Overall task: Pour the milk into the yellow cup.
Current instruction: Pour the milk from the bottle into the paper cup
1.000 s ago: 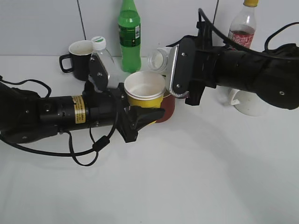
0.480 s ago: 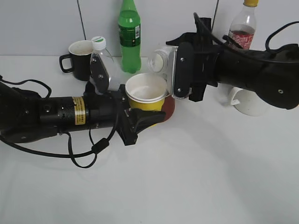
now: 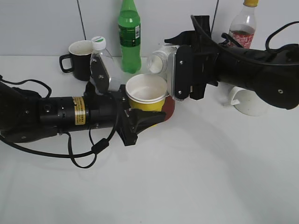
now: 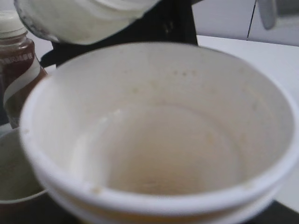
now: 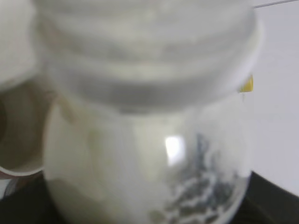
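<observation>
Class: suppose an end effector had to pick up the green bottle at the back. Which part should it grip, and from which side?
Grip the green bottle around its straight labelled body, coming level from the front right. It stands upright, its neck tapers, and the clear bottle and black mug crowd its left.

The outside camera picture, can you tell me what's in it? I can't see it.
Two black robot arms meet over a white table: the left gripper holds a yellow cup, and the right gripper tips a milk bottle beside its rim. Bottles and mugs stand behind.
</observation>
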### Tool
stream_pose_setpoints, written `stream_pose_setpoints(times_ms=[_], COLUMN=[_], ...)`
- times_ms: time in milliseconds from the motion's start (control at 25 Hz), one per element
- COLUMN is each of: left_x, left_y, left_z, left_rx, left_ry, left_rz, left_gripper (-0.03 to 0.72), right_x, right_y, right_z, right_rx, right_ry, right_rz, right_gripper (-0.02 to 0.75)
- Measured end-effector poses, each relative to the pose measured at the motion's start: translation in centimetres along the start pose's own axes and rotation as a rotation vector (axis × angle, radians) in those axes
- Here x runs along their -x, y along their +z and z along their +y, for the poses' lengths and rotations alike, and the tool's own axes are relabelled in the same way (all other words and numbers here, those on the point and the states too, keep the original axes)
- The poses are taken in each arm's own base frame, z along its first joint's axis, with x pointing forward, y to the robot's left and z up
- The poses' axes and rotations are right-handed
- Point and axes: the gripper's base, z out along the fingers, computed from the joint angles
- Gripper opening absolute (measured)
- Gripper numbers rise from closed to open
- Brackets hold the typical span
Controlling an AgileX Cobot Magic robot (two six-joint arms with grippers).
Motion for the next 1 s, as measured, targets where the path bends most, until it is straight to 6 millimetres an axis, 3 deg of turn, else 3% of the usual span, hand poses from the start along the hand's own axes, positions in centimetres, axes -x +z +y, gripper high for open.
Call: stream_pose_setpoints(times_ms=[1000], left_x=[-0.01], left_y=[0.00], left_z=[-0.02], left_rx=[-0.003], left_ry=[0.002], left_rz=[0.001], left_gripper=[0.437], right_x=[0.08], right_y=[0.00], right_z=[-0.20], right_rx=[-0.022], right_ry=[-0.094], right_rz=[-0.008], right_gripper=[0.444])
